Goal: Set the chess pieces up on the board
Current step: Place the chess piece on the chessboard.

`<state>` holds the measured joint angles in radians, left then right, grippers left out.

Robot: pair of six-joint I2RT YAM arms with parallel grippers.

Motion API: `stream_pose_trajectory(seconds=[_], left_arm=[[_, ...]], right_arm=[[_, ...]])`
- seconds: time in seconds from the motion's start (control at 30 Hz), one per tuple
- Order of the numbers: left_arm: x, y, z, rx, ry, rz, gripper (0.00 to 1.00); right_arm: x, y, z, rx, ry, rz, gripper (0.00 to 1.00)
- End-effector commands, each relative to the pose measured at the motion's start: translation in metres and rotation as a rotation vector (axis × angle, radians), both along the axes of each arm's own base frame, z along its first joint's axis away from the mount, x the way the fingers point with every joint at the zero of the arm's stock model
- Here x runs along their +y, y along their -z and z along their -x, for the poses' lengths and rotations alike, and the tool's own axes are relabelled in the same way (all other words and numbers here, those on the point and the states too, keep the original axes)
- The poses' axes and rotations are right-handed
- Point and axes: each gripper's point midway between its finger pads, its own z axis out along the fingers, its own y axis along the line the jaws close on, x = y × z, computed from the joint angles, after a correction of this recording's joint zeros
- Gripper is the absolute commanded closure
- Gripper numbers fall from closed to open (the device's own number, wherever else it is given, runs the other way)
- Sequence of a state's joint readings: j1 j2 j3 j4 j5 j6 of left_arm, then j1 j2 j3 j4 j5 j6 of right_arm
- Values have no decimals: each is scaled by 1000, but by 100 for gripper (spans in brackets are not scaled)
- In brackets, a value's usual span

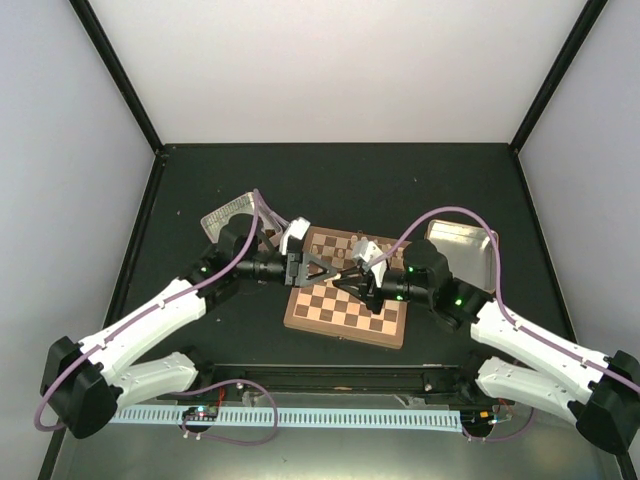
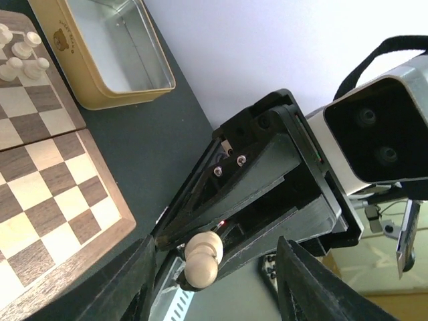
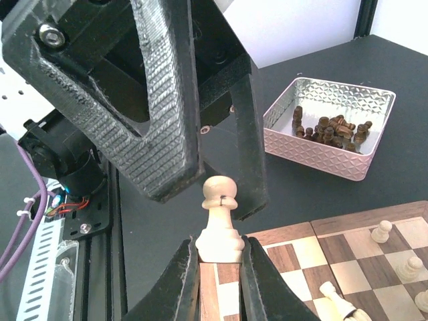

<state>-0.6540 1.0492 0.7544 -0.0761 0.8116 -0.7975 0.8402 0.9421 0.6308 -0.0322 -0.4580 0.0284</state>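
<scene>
The line between the two grippers is what my next input turns on. My right gripper (image 3: 219,257) is clamped on the base of a pale chessman (image 3: 220,217). It has a round head and a collar, so it is a pawn or a bishop; I cannot tell which. Its long axis runs straight out of the right fingers, head first, toward the left gripper (image 2: 221,284). From the left wrist camera I look at a slant onto its head.

The left gripper is spread wide, with one finger on each side of that head, and as far as I can see it touches nothing. That makes the left arm the nearer free one, with the piece dead ahead between its fingers. I read this as a mid-air hand-over. Closing the left fingers would take the piece across its head or neck, a thin rounded spot that could slip.

All this hangs above the board (image 1: 345,315), over its left half. Toward the board's far side a few pale chess pieces (image 3: 382,231) stand, and one toppled piece (image 3: 334,297) lies on its side. Off the board's far left corner sits a patterned silver tin (image 3: 314,160) holding dark pieces (image 3: 328,127). Off its far right corner is a gold-walled tin (image 2: 120,97) with nothing visible inside.
</scene>
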Motion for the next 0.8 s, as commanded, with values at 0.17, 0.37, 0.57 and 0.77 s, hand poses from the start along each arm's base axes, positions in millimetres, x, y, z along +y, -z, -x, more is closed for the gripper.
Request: stream_pose_trajectory(seconds=[0.17, 0.37, 0.57, 0.77], left_arm=[[-5, -8, 8, -8, 98, 21, 72], [-5, -8, 7, -20, 98, 21, 96], [1, 4, -11, -66, 12, -54, 98], [27, 24, -53, -178, -245, -256, 98]], right_arm=[[1, -3, 8, -34, -45, -16, 98], [2, -2, 9, -35, -56, -13, 97], [0, 13, 1, 70, 12, 37, 56], [-33, 15, -32, 136, 336, 28, 39]])
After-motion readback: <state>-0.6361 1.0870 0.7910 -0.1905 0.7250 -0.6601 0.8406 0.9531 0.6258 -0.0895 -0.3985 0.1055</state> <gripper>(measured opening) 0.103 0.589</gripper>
